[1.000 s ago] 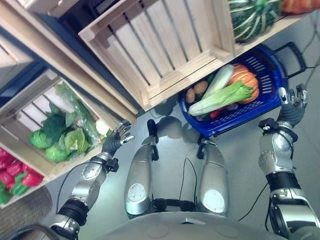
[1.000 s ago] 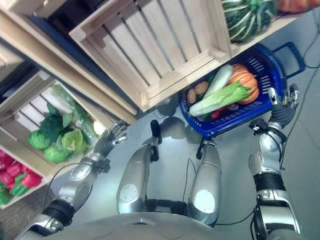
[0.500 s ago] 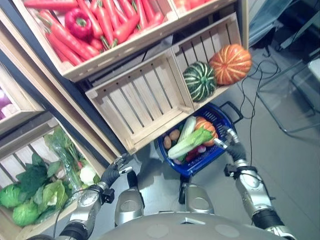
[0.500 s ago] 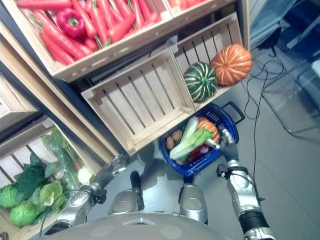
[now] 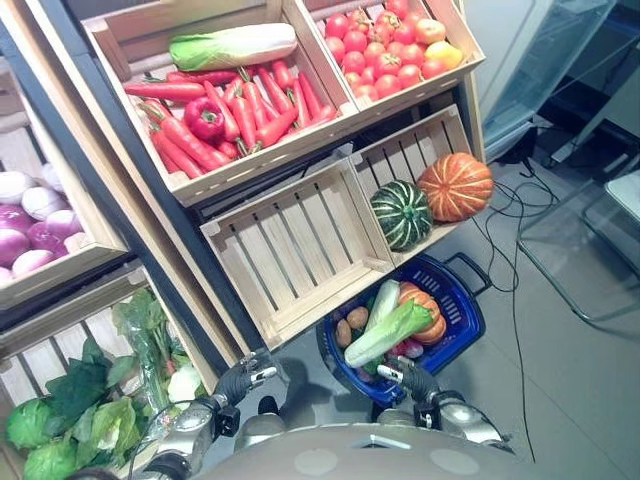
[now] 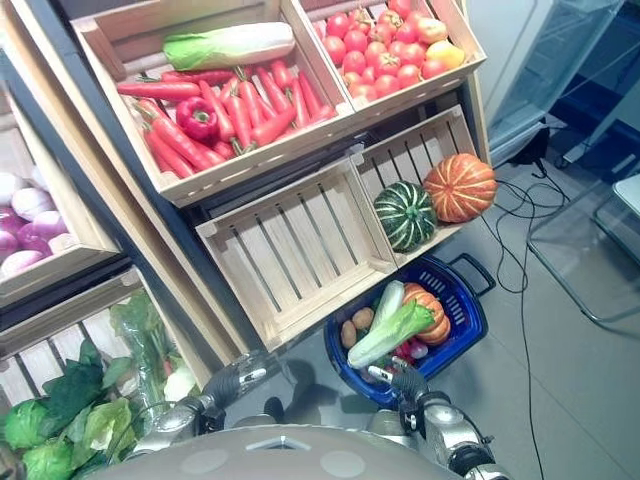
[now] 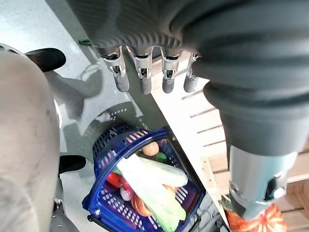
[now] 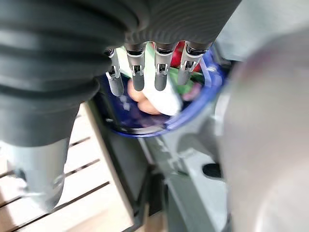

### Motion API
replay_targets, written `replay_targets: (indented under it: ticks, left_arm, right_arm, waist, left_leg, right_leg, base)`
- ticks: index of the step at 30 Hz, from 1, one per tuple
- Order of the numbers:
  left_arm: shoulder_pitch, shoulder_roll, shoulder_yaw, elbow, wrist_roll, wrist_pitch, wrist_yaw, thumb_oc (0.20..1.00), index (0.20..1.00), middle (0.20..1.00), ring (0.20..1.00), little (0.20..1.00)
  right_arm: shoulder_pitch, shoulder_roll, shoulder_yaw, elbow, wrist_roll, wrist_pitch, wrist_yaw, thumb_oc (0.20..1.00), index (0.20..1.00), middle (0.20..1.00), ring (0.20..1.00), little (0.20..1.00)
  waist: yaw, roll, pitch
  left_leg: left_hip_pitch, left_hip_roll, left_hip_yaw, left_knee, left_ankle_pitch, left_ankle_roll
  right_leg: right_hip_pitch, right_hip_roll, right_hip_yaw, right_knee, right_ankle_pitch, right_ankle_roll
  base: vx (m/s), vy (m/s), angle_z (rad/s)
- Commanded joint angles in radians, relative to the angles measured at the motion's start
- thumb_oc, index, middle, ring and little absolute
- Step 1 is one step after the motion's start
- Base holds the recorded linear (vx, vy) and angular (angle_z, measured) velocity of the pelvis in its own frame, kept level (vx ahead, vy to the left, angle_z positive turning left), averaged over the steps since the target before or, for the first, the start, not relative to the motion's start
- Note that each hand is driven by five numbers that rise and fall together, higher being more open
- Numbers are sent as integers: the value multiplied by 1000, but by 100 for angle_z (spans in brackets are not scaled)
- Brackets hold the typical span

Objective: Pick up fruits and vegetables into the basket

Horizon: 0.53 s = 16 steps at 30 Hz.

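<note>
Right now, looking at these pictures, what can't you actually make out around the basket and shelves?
- Bottom of the blue basket: covered by the cabbage and small pumpkin in the eye views.
- Small red items in it: too small to name.
- Basket contents in the right wrist view: blurred behind the right hand.
- Purple and white vegetables: cut by the picture edge.

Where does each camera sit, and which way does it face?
Left and right eye views: on the head, looking down at the produce shelves and the blue basket; both hands show low.
Left wrist view: on the left wrist, looking past the left hand at the basket.
Right wrist view: on the right wrist, looking past the right hand into the basket.
All four share the basket.
</note>
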Motion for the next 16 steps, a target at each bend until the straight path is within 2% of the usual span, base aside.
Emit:
replay_targets:
  ticks: [1, 4, 8, 11, 16]
  left_arm:
    - [-81, -28, -13, 59, -21, -7, -84, 1000, 1000, 1000, 1000, 1000]
    - [-81, -43, -16, 79, -21, 5, -148, 1000, 1000, 1000, 1000, 1000]
    - [-81, -53, -7, 123, -25, 51, -156, 1000, 1000, 1000, 1000, 1000]
    - [-87, -60, -5, 155, -1, 73, -175, 1000, 1000, 1000, 1000, 1000]
    - [-95, -77, -6, 194, 32, 105, -172, 1000, 1000, 1000, 1000, 1000]
  right_arm:
    - [-58, 35, 11, 81, 91, 85, 109, 1000, 1000, 1000, 1000, 1000]
    - [-66, 42, -9, 134, 117, 80, 148, 1000, 1000, 1000, 1000, 1000]
    - [-75, 35, -1, 173, 53, 92, 239, 1000, 1000, 1000, 1000, 1000]
    - [-75, 36, 4, 187, 68, 86, 257, 1000, 1000, 1000, 1000, 1000]
    - [-76, 43, -3, 213, 81, 132, 276, 1000, 1000, 1000, 1000, 1000]
  waist:
    - [12, -12, 37]
    - [14, -10, 29]
    - [16, -9, 15]
    - [17, -10, 11]
    - [16, -10, -4]
  left_leg:
    - [7, -32, -2, 44, -63, 41]
    - [19, -34, 3, 36, -64, 43]
    - [31, -38, -1, 29, -66, 46]
    - [34, -38, -7, 30, -67, 47]
    - [49, -38, -9, 25, -70, 49]
  right_leg:
    - [16, -32, -48, 57, 4, 19]
    - [28, -25, -52, 46, 3, 17]
    - [41, -12, -48, 39, -3, 10]
    - [46, -8, -48, 37, -6, 7]
    - [65, 0, -50, 29, -11, 3]
  base:
    - [-1, 54, 12]
    - [3, 14, 5]
    - [0, 0, 0]
    - [0, 0, 0]
    - [26, -8, 0]
